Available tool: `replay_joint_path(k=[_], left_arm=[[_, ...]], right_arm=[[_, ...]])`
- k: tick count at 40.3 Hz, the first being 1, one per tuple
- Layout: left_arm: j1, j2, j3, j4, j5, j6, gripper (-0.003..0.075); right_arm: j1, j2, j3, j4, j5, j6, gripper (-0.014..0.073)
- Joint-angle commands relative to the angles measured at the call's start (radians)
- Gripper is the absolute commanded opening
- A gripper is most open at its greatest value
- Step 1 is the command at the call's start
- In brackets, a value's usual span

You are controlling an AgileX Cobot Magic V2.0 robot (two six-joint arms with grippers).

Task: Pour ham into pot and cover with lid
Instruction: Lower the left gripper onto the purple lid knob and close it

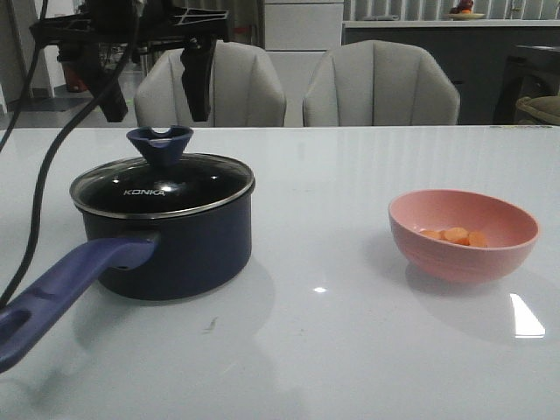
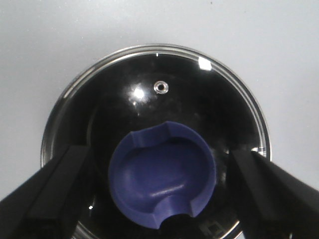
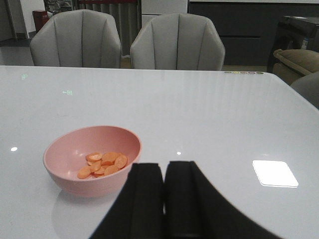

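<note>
Ham (image 3: 102, 165) slices lie in the pink bowl (image 3: 92, 160) on the worktop (image 1: 350, 332), well apart from the pot (image 1: 175, 245), whose lid (image 1: 162, 185) is on, so it must come off first. Fittingly, the left claw (image 2: 162, 194) hangs spread above, straddling the knob (image 2: 162, 177). The right claw (image 3: 164, 199), pressed together, waits near the bowl.

The glass lid (image 1: 163, 185) on the pot (image 1: 175, 249) has white letters that say "KONKA". In the left wrist view there may be a small mark near the lid's edge, too blurry to read.
</note>
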Motion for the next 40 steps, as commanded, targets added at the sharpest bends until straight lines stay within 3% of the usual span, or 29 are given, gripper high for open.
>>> replay_joint_path(k=[1,29,40], left_arm=[[-0.007,-0.033,-0.055,0.008,0.017,-0.028,0.0575],[-0.007,0.035,-0.061,-0.03,0.009,-0.053,0.0573],[-0.007,0.035,-0.061,-0.033,0.009,-0.053,0.0482]], right_arm=[[-0.002,-0.021,-0.005,-0.018,-0.08,-0.002,0.0149],[-0.002,-0.021,-0.005,-0.018,-0.08,-0.002,0.0149],[-0.002,-0.021,-0.005,-0.018,-0.08,-0.002,0.0149]])
